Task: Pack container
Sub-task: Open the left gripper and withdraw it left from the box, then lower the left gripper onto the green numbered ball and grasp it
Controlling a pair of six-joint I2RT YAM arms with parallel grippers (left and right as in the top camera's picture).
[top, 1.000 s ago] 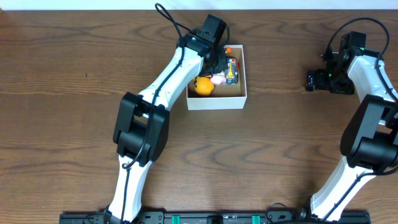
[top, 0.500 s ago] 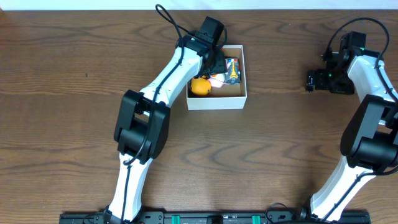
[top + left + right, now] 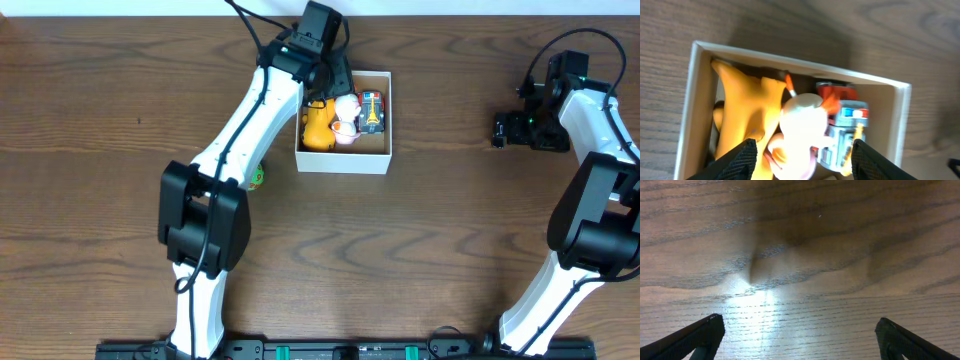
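Container holds three toys, left gripper spread above it

The container, a square open-top box with white walls and a brown inside, sits on the wooden table toward the far edge, a little right of the middle. Three toys lie in it, packed close together. A yellow-orange toy lies against the left wall. A white toy with a pink underside is in the middle, touching the yellow one. A red, blue and grey toy lies along the right wall. A thin orange stick pokes out behind the white toy; what it belongs to I cannot tell.

The left arm reaches across from the near left, and its gripper hangs above the far left part of the box. In the left wrist view its two fingers stand wide apart at the lower corners, with the toys below and between them. They pinch nothing. Whether the tips touch any toy I cannot tell.

The right gripper is well apart from the container, at the right side of the table. Its fingers are spread wide too, with wood grain showing between them.

A small green thing lies on the table just beside the left arm, near the container's near left corner, and the arm partly hides it.
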